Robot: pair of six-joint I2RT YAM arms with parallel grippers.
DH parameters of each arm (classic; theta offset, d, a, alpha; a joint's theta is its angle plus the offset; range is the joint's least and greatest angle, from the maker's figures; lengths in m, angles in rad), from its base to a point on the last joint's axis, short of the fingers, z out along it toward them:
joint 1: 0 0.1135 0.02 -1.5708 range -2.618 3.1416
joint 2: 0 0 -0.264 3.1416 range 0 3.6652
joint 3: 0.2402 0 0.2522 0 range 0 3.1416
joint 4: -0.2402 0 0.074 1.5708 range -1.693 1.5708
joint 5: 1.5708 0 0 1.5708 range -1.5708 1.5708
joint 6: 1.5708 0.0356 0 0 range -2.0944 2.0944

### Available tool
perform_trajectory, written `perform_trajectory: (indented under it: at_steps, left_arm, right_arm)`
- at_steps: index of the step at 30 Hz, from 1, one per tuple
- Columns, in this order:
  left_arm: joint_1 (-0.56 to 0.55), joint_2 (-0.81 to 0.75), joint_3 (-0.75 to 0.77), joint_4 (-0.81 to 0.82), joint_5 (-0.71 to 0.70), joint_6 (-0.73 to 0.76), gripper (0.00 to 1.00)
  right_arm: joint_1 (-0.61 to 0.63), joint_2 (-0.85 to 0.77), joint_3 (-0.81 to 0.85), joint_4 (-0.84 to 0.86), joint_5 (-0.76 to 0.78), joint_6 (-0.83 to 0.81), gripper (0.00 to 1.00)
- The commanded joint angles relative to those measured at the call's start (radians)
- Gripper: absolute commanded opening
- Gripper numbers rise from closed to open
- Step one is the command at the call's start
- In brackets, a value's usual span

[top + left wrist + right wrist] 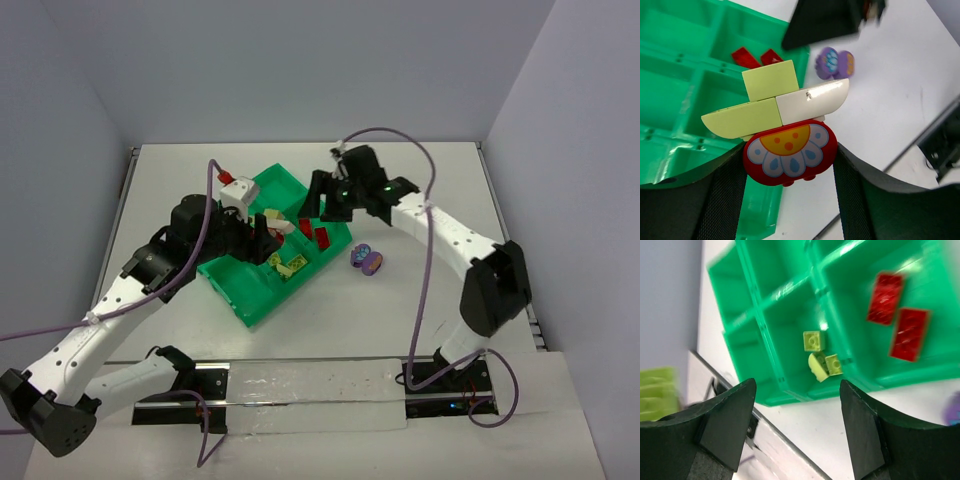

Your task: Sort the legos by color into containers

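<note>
Tray: green tray (245,300) sits mid-counter, a bit left of ctr, turned diagonal.
L gripper: left gripper (788,175) hangs over the tray, jaws clenched on a stuck-together clump of legos.
Clump: red flower-print piece (788,155) pinched btwn the fingers. On top of it are a yellow-green curved piece (742,120) and a white curved piece (815,99) side by side, w/ a yellow-green brick (771,80) topmost.
R gripper: right gripper (796,390) is over the tray's far-right side, jaws spread, nothing btwn them.
Red legos: two red legos (885,297) lie in the section at the tray's right corner.
Yellow-green legos: loose yellow-green legos (813,341) lie in the next section toward the near edge.
Purple legos: purple legos (366,259) are on bare counter, just beside the tray on its right-edge side.
</note>
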Motion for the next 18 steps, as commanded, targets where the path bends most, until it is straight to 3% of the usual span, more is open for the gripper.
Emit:
perform_trajectory:
  at_steps: [1,9,13,18]
  left_arm:
    - [0.001,0.019,0.046,0.083,0.192,0.087,0.0]
    - [0.001,0.065,0.047,0.129,0.156,0.115,0.0]
    - [0.001,0.068,0.047,0.129,0.148,0.127,0.0]
    - [0.0,0.068,0.047,0.115,0.169,0.127,0.0]
  right_arm:
    - [-0.079,-0.163,-0.017,0.0,-0.054,-0.021,0.75]
    - [-0.09,-0.274,-0.124,0.109,-0.239,0.064,0.83]
    - [-0.083,-0.256,-0.16,0.199,-0.367,0.12,0.84]
    - [-0.046,-0.2,-0.134,0.215,-0.399,0.125,0.85]
